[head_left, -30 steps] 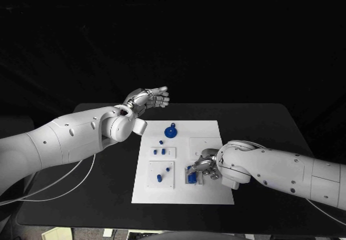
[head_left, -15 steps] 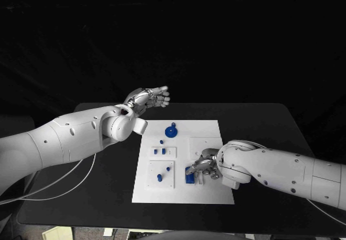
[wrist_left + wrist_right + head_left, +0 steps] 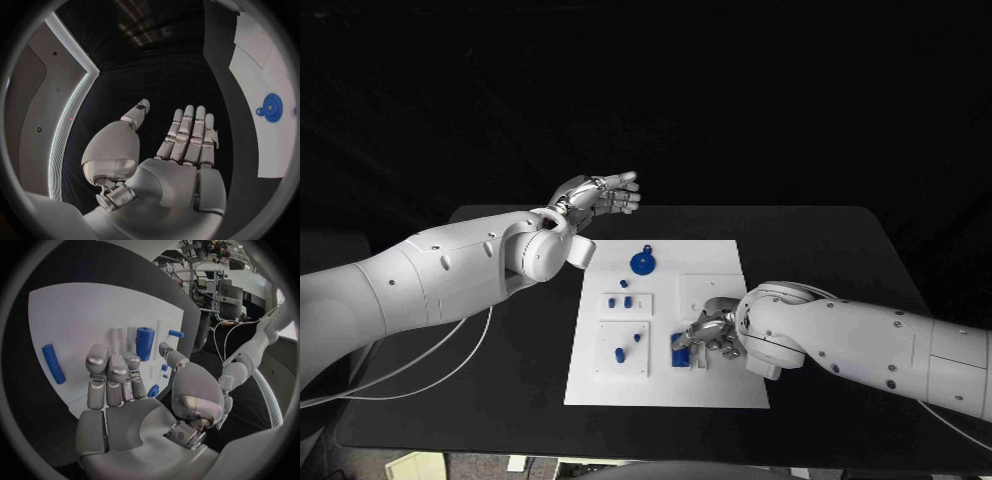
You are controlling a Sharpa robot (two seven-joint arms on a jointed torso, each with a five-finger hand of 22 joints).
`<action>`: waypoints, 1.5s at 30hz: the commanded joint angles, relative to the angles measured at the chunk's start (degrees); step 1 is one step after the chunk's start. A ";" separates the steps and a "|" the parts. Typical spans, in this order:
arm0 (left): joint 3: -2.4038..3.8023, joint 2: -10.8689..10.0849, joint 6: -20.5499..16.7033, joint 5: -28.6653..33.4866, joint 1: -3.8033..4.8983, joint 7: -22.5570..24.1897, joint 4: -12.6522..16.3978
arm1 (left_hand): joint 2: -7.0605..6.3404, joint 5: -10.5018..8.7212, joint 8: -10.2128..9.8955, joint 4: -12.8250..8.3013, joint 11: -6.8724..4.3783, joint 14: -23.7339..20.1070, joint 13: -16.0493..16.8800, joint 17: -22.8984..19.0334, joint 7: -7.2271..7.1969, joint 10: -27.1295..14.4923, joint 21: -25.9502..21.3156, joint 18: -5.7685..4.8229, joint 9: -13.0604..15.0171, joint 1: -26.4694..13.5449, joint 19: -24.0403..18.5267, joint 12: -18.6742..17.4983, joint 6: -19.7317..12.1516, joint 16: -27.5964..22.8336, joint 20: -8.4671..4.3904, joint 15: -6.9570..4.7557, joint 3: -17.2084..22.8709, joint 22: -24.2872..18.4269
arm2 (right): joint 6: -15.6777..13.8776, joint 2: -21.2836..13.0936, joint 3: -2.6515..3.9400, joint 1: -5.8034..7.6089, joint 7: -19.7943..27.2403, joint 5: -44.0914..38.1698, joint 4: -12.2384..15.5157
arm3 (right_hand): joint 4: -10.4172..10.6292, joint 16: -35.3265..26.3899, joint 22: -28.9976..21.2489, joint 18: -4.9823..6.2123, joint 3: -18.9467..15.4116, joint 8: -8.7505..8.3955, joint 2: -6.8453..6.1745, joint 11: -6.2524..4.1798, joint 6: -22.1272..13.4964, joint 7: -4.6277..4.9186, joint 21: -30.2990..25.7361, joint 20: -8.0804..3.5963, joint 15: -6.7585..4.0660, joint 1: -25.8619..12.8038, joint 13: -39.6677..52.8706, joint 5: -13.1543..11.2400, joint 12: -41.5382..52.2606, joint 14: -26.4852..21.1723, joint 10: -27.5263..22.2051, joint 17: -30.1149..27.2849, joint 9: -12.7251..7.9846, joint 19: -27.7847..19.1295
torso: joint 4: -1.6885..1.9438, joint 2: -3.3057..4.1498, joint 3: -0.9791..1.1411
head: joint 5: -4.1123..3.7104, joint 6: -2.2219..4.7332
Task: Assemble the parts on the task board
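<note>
The white task board (image 3: 718, 262) lies in the middle of the black table. My right hand (image 3: 710, 337) hovers low over its near right part, fingers curled with nothing in them. Just past its fingertips stands a blue cylinder (image 3: 144, 342), seen from the head as a blue cluster (image 3: 684, 353). A blue bar (image 3: 53, 363) lies loose on the board (image 3: 94, 310), and a small blue peg (image 3: 175, 333) sits farther on. My left hand (image 3: 597, 195) is raised beyond the board's far left corner, fingers straight, thumb apart, empty. A round blue disc (image 3: 642, 264) sits near the board's far edge.
Small blue pieces (image 3: 620, 301) stand in a left-hand plate of the board, and two more (image 3: 627, 346) in the plate nearer me. The disc (image 3: 272, 106) also shows from the left wrist. A white cable (image 3: 437, 370) trails over the table's left side.
The right arm has crept very slightly toward the near edge. The left hand and the other parts have stayed put, but the blue cylinder has shifted slightly left.
</note>
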 commanded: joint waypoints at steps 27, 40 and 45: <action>0.04 -0.11 0.72 0.22 0.09 0.35 0.11 | 0.07 -0.07 0.00 -0.13 0.00 0.49 -0.08 -0.07 0.48 0.29 -0.43 -0.52 -0.08 0.03 0.48 -0.30 0.42 -0.06 0.01 0.07 0.04 0.09 | 1.82 -1.83 -0.15 -0.56 2.55 -8.68 3.59 | -7.86 -0.57 0.64 4.88 -2.57 1.26 1.15 -0.35 1.37 -0.45 0.16 -0.03 -0.71 9.29 0.07 -0.29 -0.49 0.30 0.55 0.54 1.35 0.05 | 0.00 0.04 -0.01 | 0.05 -0.05; 0.04 -0.22 0.68 0.22 0.09 0.34 0.13 | 0.06 -0.08 0.00 -0.09 0.00 0.50 -0.08 -0.08 0.50 0.30 -0.46 -0.52 -0.09 0.00 0.50 -0.33 0.43 -0.07 0.02 0.07 0.03 0.11 | 1.30 -1.29 -0.15 -0.95 1.43 -8.83 3.04 | -8.06 -0.61 0.60 4.88 -2.62 1.33 3.89 -0.51 1.98 -0.63 0.13 0.25 -0.83 9.41 0.01 -0.30 -0.63 0.35 0.81 0.74 1.46 0.12 | -0.02 0.00 -0.03 | 0.17 -0.40; 0.04 -0.23 0.65 0.22 0.09 0.35 0.13 | 0.06 -0.08 -0.01 -0.08 0.00 0.51 -0.08 -0.09 0.51 0.31 -0.48 -0.52 -0.10 0.00 0.50 -0.34 0.44 -0.08 0.02 0.07 0.03 0.11 | 0.54 -1.31 -0.15 -1.00 1.35 -9.13 3.01 | -8.01 -0.62 0.60 4.88 -2.52 1.34 4.39 -0.54 2.19 -0.66 0.14 0.34 -0.86 9.32 -0.01 -0.24 -0.68 0.37 0.89 0.80 1.46 0.15 | 0.01 0.01 -0.05 | 0.16 -0.46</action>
